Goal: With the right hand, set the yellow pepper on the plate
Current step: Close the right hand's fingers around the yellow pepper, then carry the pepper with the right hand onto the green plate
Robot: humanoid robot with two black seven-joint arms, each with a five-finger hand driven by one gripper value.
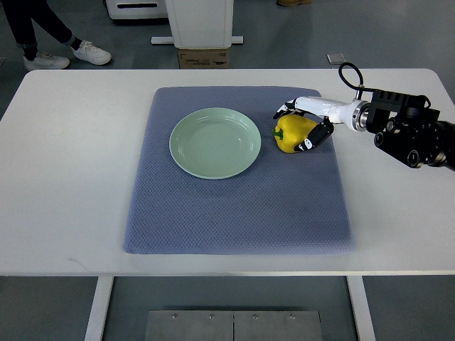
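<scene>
The yellow pepper (291, 133) is being gripped by the right hand (307, 126), whose fingers are curled around it from the far and right sides. It is sitting on the blue mat (238, 206), just beside the right rim of the green plate (215, 142) (which holds nothing yet). The grasping step is judged to be in hand. Next, a lift and a short carry leftward over the rim are called for before release.
</scene>
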